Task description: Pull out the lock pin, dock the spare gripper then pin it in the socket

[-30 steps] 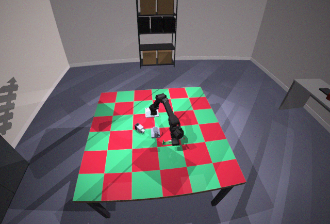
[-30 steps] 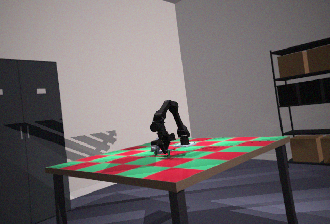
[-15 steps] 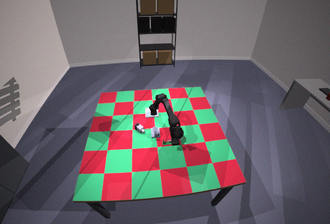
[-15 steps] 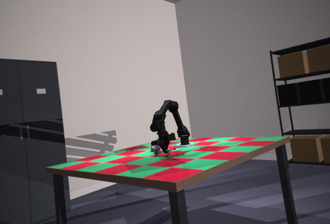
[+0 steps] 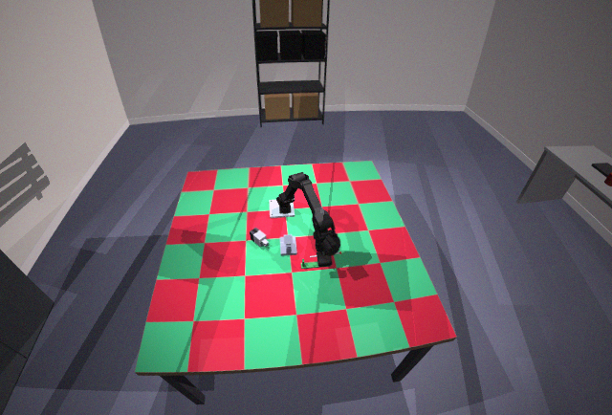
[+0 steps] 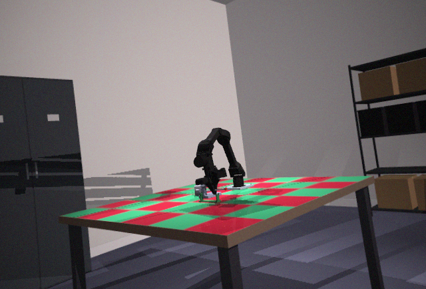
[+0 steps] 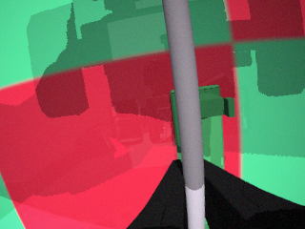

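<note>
The lock pin (image 7: 181, 57) (image 5: 311, 256) is a thin grey rod with a red head and a white tip. It lies low over a small green cradle (image 7: 216, 105) (image 5: 306, 265) on the checkered table (image 5: 269, 346). My gripper (image 7: 193, 171) (image 5: 319, 261) (image 6: 215, 194) reaches down to the table and is shut on the pin near its white end. The grey mount (image 5: 288, 244) (image 6: 198, 189) with its socket stands just left of the cradle. The spare gripper (image 5: 258, 237) lies on the table further left, apart from the mount.
The arm's base (image 5: 281, 208) sits on a white plate behind the mount. A shelf rack with boxes (image 5: 290, 54) stands at the back wall, a dark cabinet (image 6: 34, 176) at one side, and a grey side table (image 5: 568, 173) to the right.
</note>
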Tool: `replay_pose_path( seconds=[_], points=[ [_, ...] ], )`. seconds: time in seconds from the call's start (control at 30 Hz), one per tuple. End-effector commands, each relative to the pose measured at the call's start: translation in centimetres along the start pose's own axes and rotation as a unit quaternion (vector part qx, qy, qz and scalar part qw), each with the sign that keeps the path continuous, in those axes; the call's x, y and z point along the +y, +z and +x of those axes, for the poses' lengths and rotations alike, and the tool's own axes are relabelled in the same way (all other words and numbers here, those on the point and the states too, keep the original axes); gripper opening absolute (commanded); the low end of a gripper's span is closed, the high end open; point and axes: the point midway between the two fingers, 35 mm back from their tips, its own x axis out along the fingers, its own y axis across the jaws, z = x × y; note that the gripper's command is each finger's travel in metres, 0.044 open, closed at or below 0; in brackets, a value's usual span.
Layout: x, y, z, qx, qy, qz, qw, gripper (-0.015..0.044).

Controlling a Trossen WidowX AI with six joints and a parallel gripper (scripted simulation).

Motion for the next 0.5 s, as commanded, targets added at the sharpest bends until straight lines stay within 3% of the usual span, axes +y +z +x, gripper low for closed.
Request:
replay_pose_path(
  seconds=[0.0, 0.47],
  points=[
    [-0.06, 0.12, -0.95, -0.001, -0.003, 0.0, 1.0, 0.0],
    [0.15, -0.46, -0.79, 0.002, 0.006, 0.0, 1.0, 0.0]
  ],
)
